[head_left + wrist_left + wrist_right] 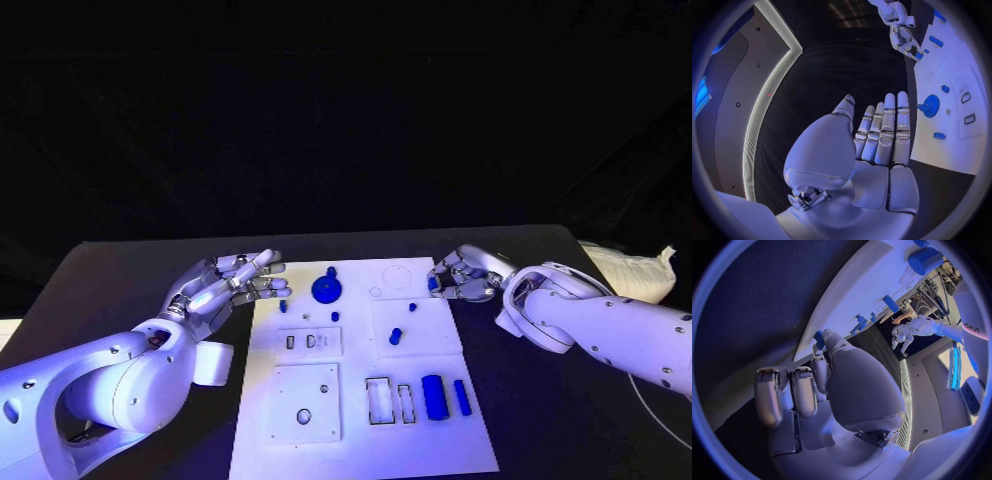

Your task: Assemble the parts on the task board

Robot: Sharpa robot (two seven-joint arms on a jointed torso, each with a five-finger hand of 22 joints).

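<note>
While the left hand [231, 282] hovers spread and empty beside the task board [361, 440], the right hand [464, 275] seems to pinch a small blue part [433, 284] at the board's far right edge.

I see two glossy white arms: the left arm [101, 385] fills the lower left of the head view with bulbous, rounded shells, the right arm [613, 325] enters from the right edge. Small dark screw holes dot both casings. Each ends in a silver segmented hand, the left hand [231, 280] and right hand [464, 275] (banded metallic fingers, smooth pale palm plates).
</note>
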